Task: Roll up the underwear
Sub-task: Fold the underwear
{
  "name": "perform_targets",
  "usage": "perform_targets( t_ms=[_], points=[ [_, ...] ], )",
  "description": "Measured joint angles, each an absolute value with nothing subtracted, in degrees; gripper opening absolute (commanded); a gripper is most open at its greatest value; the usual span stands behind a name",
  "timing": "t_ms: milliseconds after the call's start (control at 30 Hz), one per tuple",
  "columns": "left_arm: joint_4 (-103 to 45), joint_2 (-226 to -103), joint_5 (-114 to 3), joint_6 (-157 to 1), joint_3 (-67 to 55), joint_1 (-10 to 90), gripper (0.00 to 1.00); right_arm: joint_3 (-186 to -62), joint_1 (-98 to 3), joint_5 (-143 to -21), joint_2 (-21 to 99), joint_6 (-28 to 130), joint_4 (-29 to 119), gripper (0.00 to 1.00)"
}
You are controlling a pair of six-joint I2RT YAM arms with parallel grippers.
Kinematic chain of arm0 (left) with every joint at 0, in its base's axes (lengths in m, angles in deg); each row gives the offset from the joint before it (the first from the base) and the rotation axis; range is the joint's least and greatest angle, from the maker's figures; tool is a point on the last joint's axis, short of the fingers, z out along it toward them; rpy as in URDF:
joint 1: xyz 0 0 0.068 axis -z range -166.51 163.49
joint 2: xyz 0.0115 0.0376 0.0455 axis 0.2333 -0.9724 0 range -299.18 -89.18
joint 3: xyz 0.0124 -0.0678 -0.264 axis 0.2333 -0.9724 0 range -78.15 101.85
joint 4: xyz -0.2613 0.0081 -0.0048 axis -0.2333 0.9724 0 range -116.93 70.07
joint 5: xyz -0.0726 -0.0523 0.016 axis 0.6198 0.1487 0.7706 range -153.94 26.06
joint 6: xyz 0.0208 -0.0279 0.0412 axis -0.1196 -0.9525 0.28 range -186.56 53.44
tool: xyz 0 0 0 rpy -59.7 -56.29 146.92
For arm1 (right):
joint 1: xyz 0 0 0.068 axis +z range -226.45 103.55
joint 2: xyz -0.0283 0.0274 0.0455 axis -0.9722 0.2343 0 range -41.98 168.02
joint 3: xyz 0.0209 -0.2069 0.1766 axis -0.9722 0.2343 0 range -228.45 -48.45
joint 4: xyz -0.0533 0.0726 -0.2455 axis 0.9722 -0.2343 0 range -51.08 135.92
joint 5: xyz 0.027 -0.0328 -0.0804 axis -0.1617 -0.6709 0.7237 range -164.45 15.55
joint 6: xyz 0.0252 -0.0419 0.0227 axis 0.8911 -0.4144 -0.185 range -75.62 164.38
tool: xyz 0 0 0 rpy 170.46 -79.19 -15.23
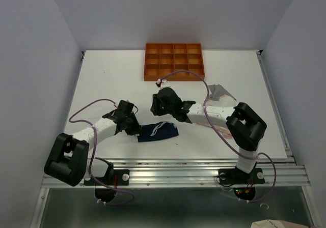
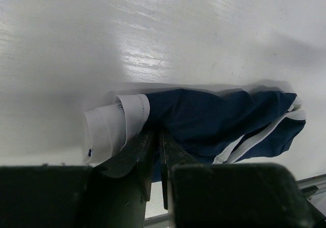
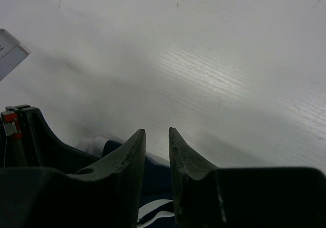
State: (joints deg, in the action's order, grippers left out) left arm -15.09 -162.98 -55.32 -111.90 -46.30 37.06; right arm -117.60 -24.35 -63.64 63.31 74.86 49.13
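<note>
navy garment: the navy blue underwear (image 1: pixel 159 132), soft cloth with white trim, lies bunched lengthwise on the white table (image 1: pixel 102 80), near the front edge between the two arms.
roll state: the white waistband end (image 2: pixel 109 129) is curled into a small tube. The rest is loosely gathered, so the roll looks only just begun.
left gripper (image 2: pixel 157 136): clenched on the navy blue underwear right beside the curled waistband, low against the table. Likely pinned there so the started roll cannot spring open.
right gripper (image 3: pixel 157 136): released, narrow gap, bare table visible between the fingers, nothing held. It hovers over the far side of the navy cloth, which shows just under it in the right wrist view.
why right sits there: probably placed to come down on the loose far part and tuck or turn it while the left holds the start.
grey garment: plain grey cloth (image 1: pixel 222 91) lies crumpled on the right side, well apart and not rolled.
pink garment: thin pale pink-white cloth (image 1: pixel 222 133) is mostly hidden by the right forearm, so its shape is unclear.
tray: orange plastic compartment tray (image 1: pixel 153 78) at the far edge, with no cloth in it. Possibly where the rolls go.
risk: thin cloth may slip from the pinch and uncurl.
</note>
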Motion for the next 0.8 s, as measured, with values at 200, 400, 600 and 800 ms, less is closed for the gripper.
perform_targets(
  t_ms=[200,400,600,800],
  points=[
    [-14.9,-163.0,-55.4,-111.8,-46.3,37.1,0.21,-117.2,-24.3,-71.8,64.9,74.6,48.6,0.27],
    [-14.7,-162.7,-55.7,-112.0,-46.5,37.1,0.21,-116.7,-23.8,-75.7,65.4,74.1,46.7,0.26],
    [-14.3,-161.7,-56.0,-112.1,-47.1,37.1,0.21,-114.6,-23.5,-76.0,65.4,73.9,44.0,0.20],
    [-14.2,-161.7,-56.4,-112.6,-47.1,37.1,0.21,-110.4,-23.5,-76.0,65.1,74.0,43.2,0.12]
  ],
)
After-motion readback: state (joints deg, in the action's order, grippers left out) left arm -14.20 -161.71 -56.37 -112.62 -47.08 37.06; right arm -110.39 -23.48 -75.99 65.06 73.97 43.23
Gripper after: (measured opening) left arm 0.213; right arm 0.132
